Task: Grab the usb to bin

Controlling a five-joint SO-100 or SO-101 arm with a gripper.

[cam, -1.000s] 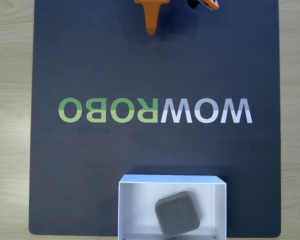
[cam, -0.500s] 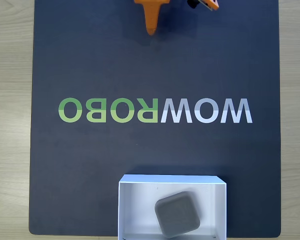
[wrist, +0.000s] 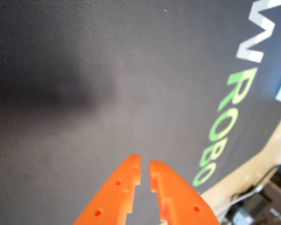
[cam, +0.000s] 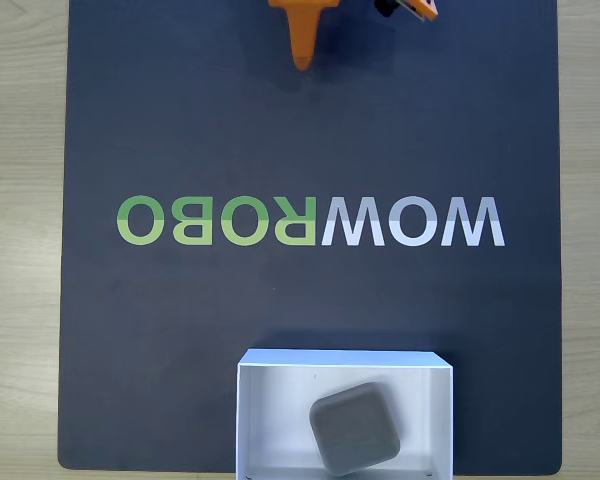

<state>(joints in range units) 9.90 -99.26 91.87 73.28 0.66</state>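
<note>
The usb [cam: 355, 428], a flat grey square block with rounded corners, lies turned at an angle on the white floor of the bin [cam: 345, 357]. This shallow white box stands at the bottom middle of the fixed view. My orange gripper [cam: 302, 60] hangs at the top edge of that view, far from the bin, over the dark mat. In the wrist view the gripper [wrist: 145, 165] is shut, its two orange fingertips [wrist: 131, 171] nearly meeting, with nothing between them and bare mat below.
A dark mat [cam: 180, 330] printed with a green and white WOWROBO logo [cam: 310, 221] covers most of the light wooden table [cam: 20, 240]. Wood strips show left and right of the mat. In the wrist view, cables [wrist: 253, 206] lie past the mat's edge.
</note>
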